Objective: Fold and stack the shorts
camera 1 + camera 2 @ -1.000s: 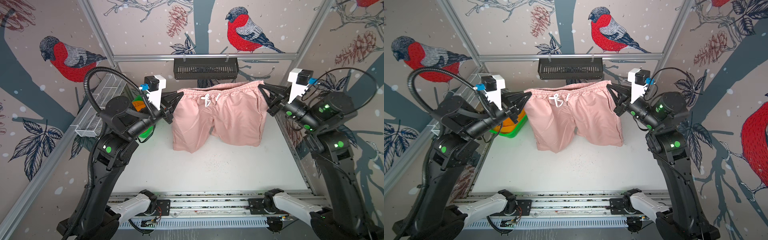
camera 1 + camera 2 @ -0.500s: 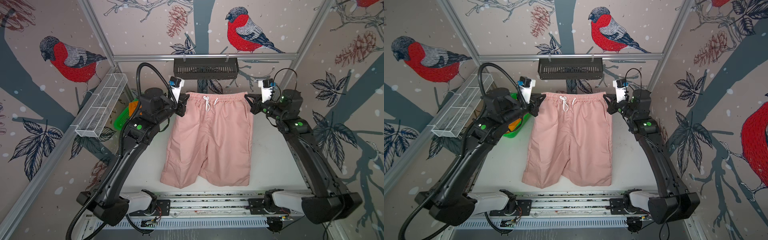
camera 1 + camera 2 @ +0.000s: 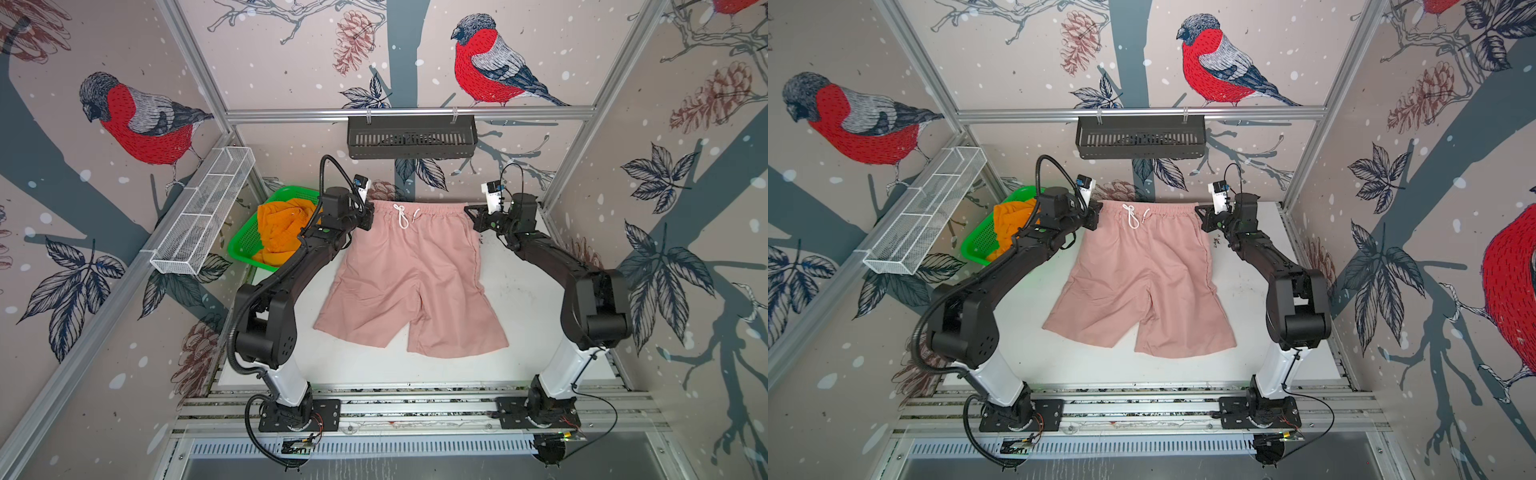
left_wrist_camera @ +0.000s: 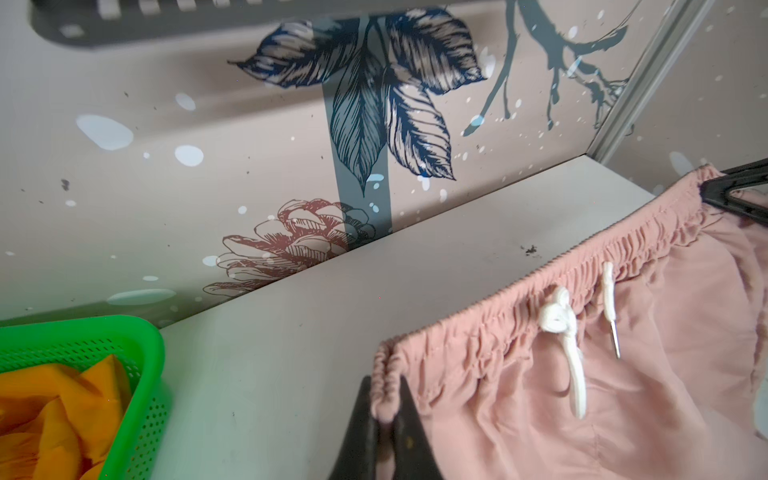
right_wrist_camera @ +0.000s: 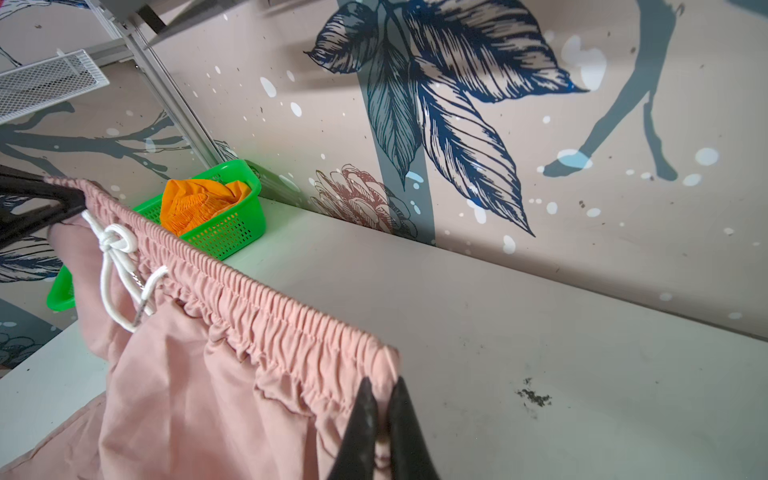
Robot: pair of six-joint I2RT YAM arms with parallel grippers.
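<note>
In both top views the pink shorts (image 3: 411,282) are spread out in the middle of the frame, with the waist held up over the white table (image 3: 519,299). The waist is toward the top and the two legs toward the bottom. My left gripper (image 3: 365,217) is at the upper left corner of the waist, and my right gripper (image 3: 473,212) is at the upper right corner. The orange shorts (image 3: 282,228) are bunched up in the green basket (image 3: 243,249) at the left of the frame, just beside my left arm.

In the left wrist view my left fingers (image 4: 357,424) are pinched narrow on one corner of the waistband (image 4: 519,316). The band runs tight across to my other gripper, and the white drawstring (image 4: 569,353) hangs from it.

In the right wrist view my right fingers (image 5: 359,424) are pinched shut on the other corner. The band is held high off the table there.

I think I am laying the pink shorts flat, so the folding has not begun. Next I should set the waist down, let go, then take one side and bring it over the other. I must go gently, as thin cloth can drag and wrinkle. The orange shorts come after
</note>
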